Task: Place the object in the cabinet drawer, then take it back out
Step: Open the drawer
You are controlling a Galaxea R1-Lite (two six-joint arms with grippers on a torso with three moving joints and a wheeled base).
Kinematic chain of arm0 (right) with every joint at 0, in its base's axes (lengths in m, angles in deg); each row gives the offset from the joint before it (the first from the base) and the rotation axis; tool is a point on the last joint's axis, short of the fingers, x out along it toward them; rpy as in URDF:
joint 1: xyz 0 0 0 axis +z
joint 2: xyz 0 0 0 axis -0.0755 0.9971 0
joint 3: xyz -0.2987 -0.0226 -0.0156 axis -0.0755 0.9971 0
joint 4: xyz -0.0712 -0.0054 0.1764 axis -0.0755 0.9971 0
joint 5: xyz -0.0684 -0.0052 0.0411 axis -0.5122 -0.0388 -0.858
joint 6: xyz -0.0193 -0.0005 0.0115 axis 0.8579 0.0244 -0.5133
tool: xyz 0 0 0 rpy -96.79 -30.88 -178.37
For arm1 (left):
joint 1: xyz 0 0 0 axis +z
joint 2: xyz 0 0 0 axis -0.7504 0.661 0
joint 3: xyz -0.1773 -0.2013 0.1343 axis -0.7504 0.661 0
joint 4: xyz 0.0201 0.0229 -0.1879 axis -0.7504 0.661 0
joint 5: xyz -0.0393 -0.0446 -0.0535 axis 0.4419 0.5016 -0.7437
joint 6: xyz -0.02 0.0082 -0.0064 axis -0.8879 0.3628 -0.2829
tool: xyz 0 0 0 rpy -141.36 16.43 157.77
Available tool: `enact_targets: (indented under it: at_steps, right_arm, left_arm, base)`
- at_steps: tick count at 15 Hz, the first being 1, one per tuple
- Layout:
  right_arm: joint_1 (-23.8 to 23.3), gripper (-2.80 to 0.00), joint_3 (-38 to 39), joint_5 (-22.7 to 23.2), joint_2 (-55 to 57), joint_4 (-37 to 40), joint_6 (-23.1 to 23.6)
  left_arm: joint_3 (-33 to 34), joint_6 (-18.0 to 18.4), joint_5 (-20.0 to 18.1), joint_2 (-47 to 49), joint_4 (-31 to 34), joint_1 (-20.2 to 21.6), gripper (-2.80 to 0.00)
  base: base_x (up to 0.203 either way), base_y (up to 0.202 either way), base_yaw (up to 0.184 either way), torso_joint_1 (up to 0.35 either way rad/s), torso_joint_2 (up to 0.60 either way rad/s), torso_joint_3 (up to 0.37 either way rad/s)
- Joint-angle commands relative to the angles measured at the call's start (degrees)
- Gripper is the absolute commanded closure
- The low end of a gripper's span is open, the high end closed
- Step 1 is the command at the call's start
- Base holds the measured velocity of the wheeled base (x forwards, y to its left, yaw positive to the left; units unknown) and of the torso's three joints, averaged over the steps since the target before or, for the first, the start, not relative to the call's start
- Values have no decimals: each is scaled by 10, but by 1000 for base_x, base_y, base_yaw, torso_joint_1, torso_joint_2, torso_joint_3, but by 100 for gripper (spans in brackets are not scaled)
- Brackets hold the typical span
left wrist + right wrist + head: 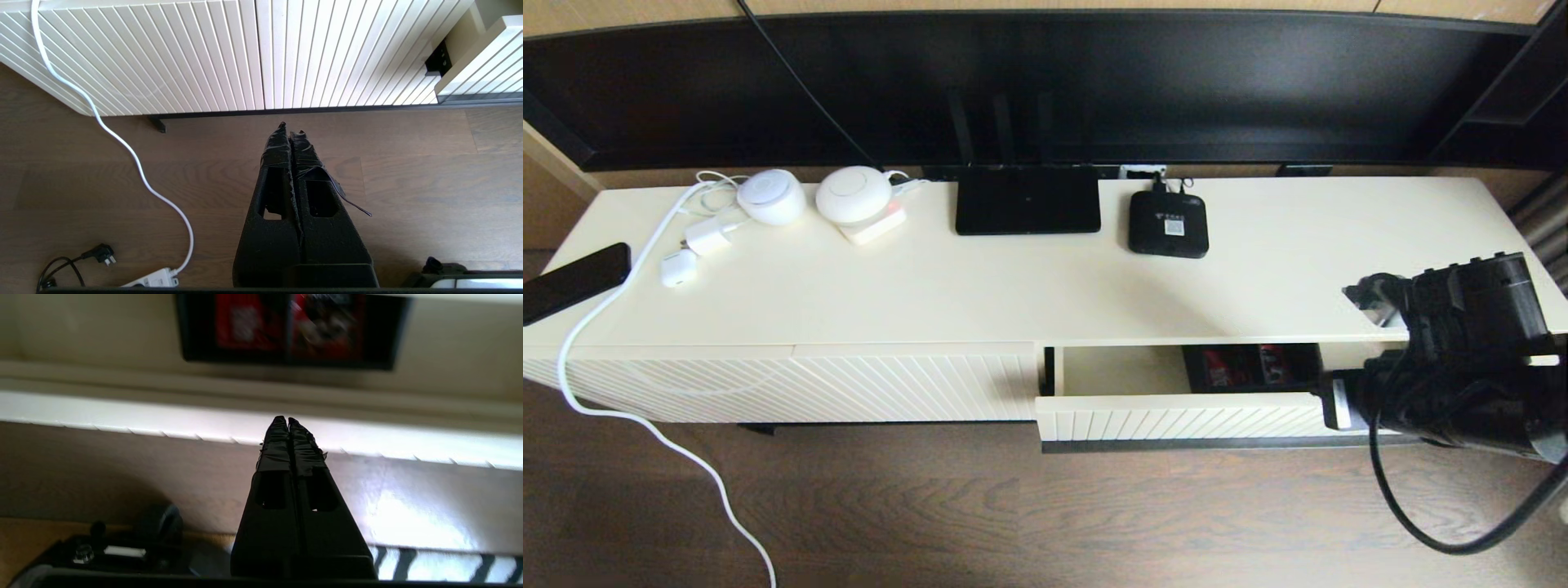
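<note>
the organizer box (1252, 367) lay inside the partly open cabinet drawer (1176, 415), toward its rear. the right gripper (287, 420), fingers pressed together and empty, sat at the drawer front, probably placed to push or pull it. the left gripper (291, 130), also closed on nothing, was parked low before the diagonal-ribbed panel (135, 53).

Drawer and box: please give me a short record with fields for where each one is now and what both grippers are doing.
drawer: cabinet drawer partly open
box: black organizer box inside the drawer, partly under the cabinet top
box contents: red packets showing
right gripper: fingers shut, empty, in front of the drawer front
left gripper: fingers shut, empty, low over the floor
</note>
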Motion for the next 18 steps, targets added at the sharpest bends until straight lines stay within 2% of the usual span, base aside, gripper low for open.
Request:
enact_targets:
  at_steps: [1, 4, 9, 18]
  right_arm:
    - [17, 0, -13, -11, 30, -10, -1]
    - [40, 0, -36, -50, 57, -20, -1]
    - [50, 0, -54, -85, 99, -61, -1]
    - [45, 0, -60, -88, 127, -95, -2]
  left_arm:
    - [0, 0, 0, 1, 0, 0, 0]
    - [0, 0, 0, 1, 0, 0, 0]
    - [0, 0, 0, 1, 0, 0, 0]
    - [0, 0, 0, 1, 0, 0, 0]
  base:
    - [0, 0, 0, 0, 0, 0]
    - [0, 0, 0, 0, 0, 0]
    - [0, 0, 0, 0, 0, 0]
    - [0, 0, 0, 0, 0, 0]
